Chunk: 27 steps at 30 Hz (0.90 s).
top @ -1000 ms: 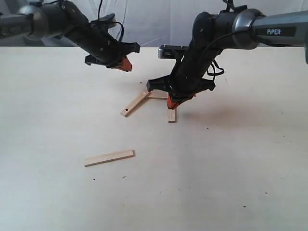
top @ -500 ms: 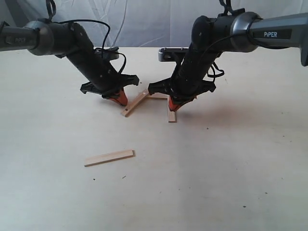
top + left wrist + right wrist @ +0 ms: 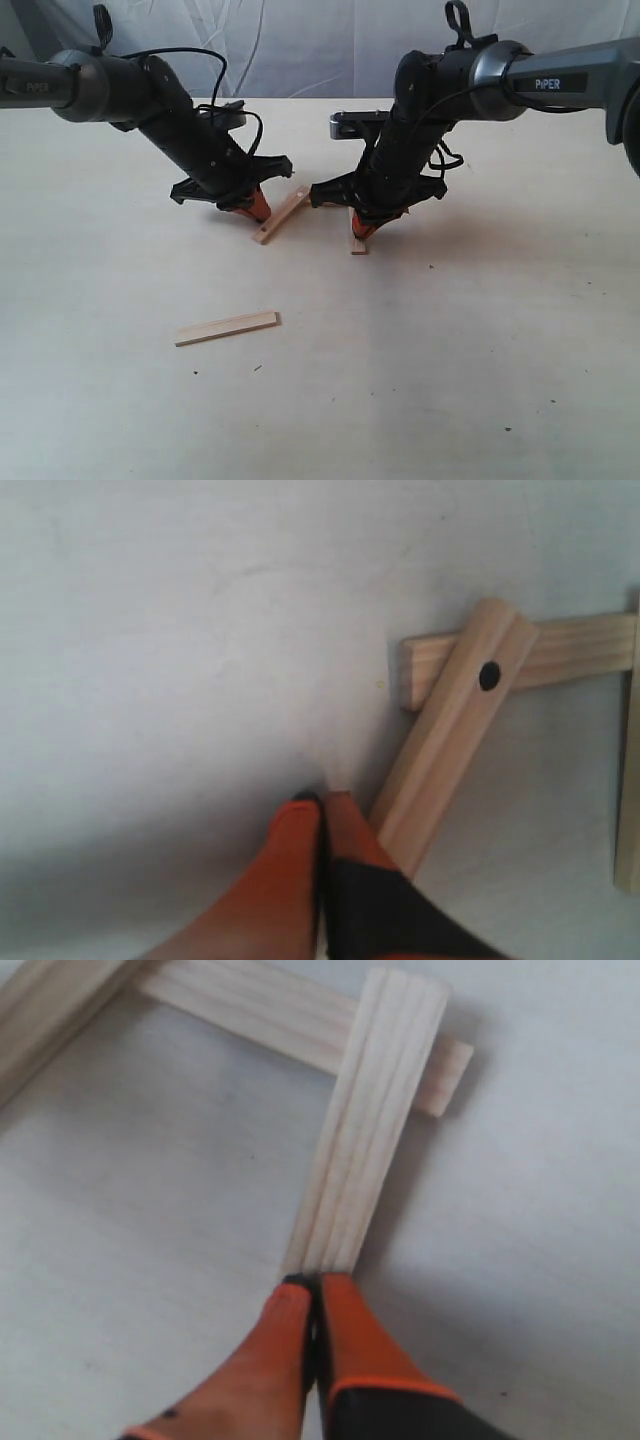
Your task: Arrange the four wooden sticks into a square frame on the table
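Left jaws and right jaws clenched empty by sticks [image 3: 280, 217]; right arm [image 3: 560, 80] reads PiPER

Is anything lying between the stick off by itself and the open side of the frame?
Nothing visible: only bare table separates the loose stick from the gap between the slanted stick and the other stick, at the right gripper.

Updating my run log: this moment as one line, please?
left gripper shut, beside slanted stick | right gripper shut, at right stick end | fourth stick apart | task unfinished
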Tool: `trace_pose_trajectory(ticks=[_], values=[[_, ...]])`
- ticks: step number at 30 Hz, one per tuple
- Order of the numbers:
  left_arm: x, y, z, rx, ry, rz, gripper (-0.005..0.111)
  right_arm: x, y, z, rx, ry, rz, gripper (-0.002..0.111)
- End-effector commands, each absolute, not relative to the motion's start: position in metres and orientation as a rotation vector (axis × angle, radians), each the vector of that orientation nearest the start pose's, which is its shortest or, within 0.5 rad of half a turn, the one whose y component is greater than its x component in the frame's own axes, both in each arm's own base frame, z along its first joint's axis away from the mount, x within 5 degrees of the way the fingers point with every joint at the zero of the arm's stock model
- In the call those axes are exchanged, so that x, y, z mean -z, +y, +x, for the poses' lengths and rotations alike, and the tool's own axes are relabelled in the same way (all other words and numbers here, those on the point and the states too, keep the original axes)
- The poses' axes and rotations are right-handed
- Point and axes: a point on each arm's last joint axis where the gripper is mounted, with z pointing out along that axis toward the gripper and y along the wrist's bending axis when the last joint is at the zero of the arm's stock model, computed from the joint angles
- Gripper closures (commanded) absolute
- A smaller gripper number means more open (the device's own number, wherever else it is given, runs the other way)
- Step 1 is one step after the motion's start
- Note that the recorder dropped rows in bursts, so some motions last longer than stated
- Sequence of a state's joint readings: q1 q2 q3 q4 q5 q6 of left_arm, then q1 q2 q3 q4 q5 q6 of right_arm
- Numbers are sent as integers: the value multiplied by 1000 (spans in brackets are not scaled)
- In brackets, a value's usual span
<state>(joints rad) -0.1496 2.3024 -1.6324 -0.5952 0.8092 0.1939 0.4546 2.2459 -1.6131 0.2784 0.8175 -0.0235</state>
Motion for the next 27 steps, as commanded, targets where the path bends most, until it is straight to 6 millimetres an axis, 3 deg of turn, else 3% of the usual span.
trace_pose_trajectory(ticks=[1, 12, 22, 27], values=[[-96, -107, 441, 695, 2959, -35, 107, -121, 215, 399, -382, 2919, -460, 104], [-97, -123, 439, 735, 2952, -21, 107, -121, 215, 399, -384, 2919, -458, 104], [-119, -121, 443, 731, 2872, -34, 107, -136, 216, 400, -418, 2881, -432, 104], [-118, -118, 440, 684, 2906, 26, 107, -135, 215, 399, -414, 2885, -437, 104]])
